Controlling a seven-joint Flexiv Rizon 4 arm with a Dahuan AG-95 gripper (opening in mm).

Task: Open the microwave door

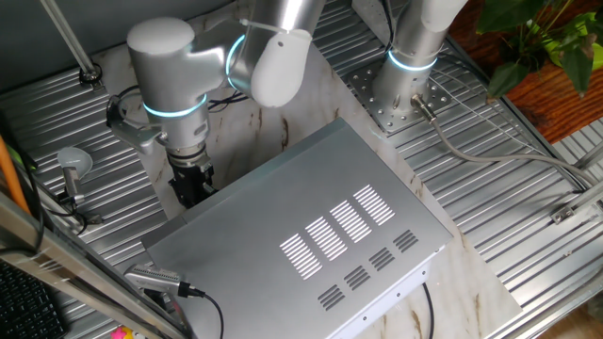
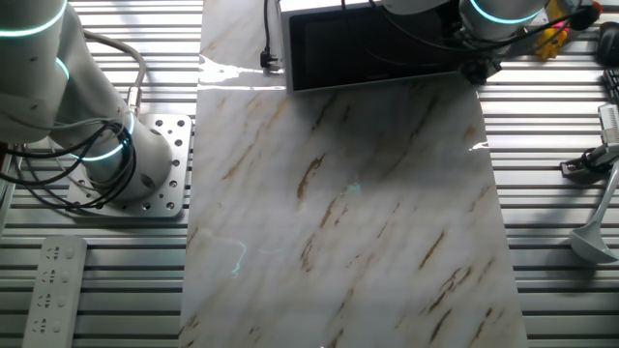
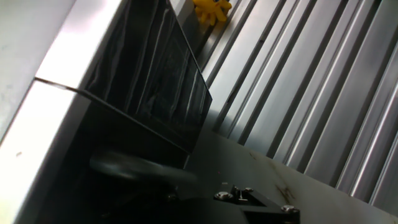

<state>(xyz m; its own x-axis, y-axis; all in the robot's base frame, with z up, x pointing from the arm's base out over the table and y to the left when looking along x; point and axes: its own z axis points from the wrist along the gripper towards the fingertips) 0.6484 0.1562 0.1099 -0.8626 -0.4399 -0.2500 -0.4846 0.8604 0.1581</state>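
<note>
The microwave [image 1: 311, 226] is a big silver box with vent slots in its top, standing on a marble-patterned board. The microwave door [image 2: 372, 46] is the black glassy panel across its front. It also fills the left of the hand view [image 3: 158, 93] at very close range. My gripper [image 1: 191, 184] hangs straight down at the door-side corner of the box, its fingertips hidden behind the box. In the other fixed view it [image 2: 476, 70] sits at the door's right edge. I cannot tell whether the jaws are open or touching the door.
The marble board [image 2: 348, 213] lies in front of the door on ribbed metal table. A second arm's base [image 1: 403, 80] stands behind the microwave. A yellow object [image 3: 211, 9], a ladle [image 2: 592, 237], a remote [image 2: 53, 290] and cables lie around.
</note>
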